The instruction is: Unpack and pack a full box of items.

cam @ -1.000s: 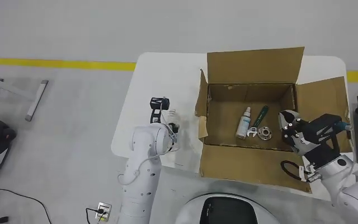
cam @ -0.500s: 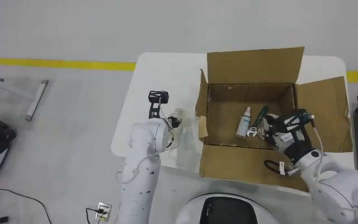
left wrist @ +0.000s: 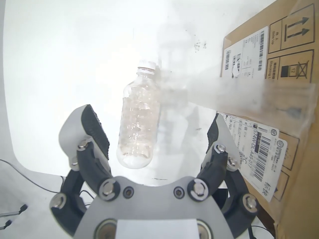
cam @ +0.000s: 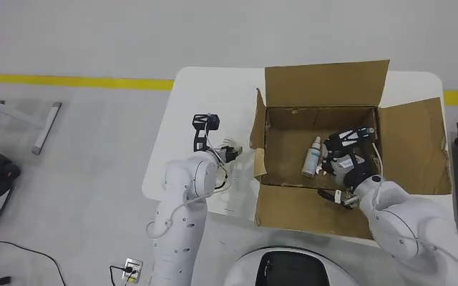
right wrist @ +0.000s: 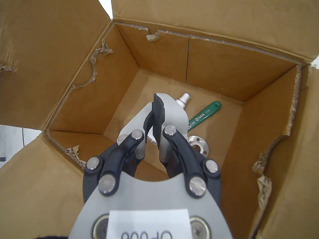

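Black-padded left claw point(left wrist: 153, 120): spread wide, gripping nothing. Between its fingers but free of both, a clear ribbed plastic bottle with a white cap point(left wrist: 139, 120), on its side on the white surface point(left wrist: 74, 38), near the labelled wall of the brown cardboard box point(left wrist: 289, 50). Right claw point(right wrist: 155, 110): swung within the last second from over the right flap to down inside the box, pinched narrow on nothing. Under it, a small white bottle point(right wrist: 183, 98) and a round metal flange point(right wrist: 199, 146); farther in, a green-handled wrench point(right wrist: 206, 112). Probable meaning: unpacking under way, one bottle out, three pieces left. Must open before any grasp.
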Controlling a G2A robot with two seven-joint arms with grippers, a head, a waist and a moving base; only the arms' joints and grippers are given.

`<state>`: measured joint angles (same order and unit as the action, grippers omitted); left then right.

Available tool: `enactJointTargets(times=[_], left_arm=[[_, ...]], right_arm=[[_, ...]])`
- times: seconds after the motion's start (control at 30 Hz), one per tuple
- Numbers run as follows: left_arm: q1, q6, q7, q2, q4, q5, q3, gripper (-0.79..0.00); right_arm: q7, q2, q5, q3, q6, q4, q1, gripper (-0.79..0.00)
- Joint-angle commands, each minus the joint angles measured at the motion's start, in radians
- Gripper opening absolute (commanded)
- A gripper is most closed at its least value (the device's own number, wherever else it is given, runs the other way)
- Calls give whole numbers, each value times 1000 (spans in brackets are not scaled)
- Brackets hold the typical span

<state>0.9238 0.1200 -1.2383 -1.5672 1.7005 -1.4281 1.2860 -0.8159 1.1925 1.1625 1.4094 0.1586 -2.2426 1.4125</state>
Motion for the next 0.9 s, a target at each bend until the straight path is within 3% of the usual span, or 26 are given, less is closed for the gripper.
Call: enactJointTargets(times=[0.0, 0.2, 0.23, 0.27, 0.3, 0.33, 0.43, 0.47, 0.63, 0.73, 0.8, 0.87], left_arm=[[-1, 6, 17, 0, 3, -4, -1, 0], [-1, 6, 17, 0, 3, -4, -1, 0], [-1, 6, 17, 0, 3, -4, -1, 0], [-1, 6, 17, 0, 3, -4, -1, 0], [-1, 6, 17, 0, 3, -4, -1, 0], [-1, 6, 17, 0, 3, -4, -1, 0], [-1, 6, 17, 0, 3, -4, -1, 0], [-1, 6, 17, 0, 3, -4, -1, 0], [-1, 6, 17, 0, 3, -4, -1, 0], [-1, 6, 17, 0, 3, -4, -1, 0], [-1, 6, 17, 0, 3, -4, -1, 0], [-1, 6, 17, 0, 3, -4, -1, 0]], right_arm=[[3, -1, 8, 4, -15, 10, 6, -785], [-80, 10, 34, -20, 160, 8, -25, -785], [-107, 13, 39, -34, 191, 23, -42, -763], [-138, 16, 53, -50, 224, 42, -67, -677], [-160, 19, 69, -66, 264, 61, -92, -699], [-185, 22, 97, -87, 294, 84, -117, -785], [-257, 35, 124, -147, 377, 155, -194, -782], [-269, 39, 153, -163, 402, 181, -215, -693], [-322, 59, 147, -223, 465, 294, -299, -499], [-345, 67, 157, -247, 465, 353, -340, -505], [-353, 72, 173, -256, 471, 384, -362, -419], [-362, 77, 173, -262, 483, 407, -376, -403]])
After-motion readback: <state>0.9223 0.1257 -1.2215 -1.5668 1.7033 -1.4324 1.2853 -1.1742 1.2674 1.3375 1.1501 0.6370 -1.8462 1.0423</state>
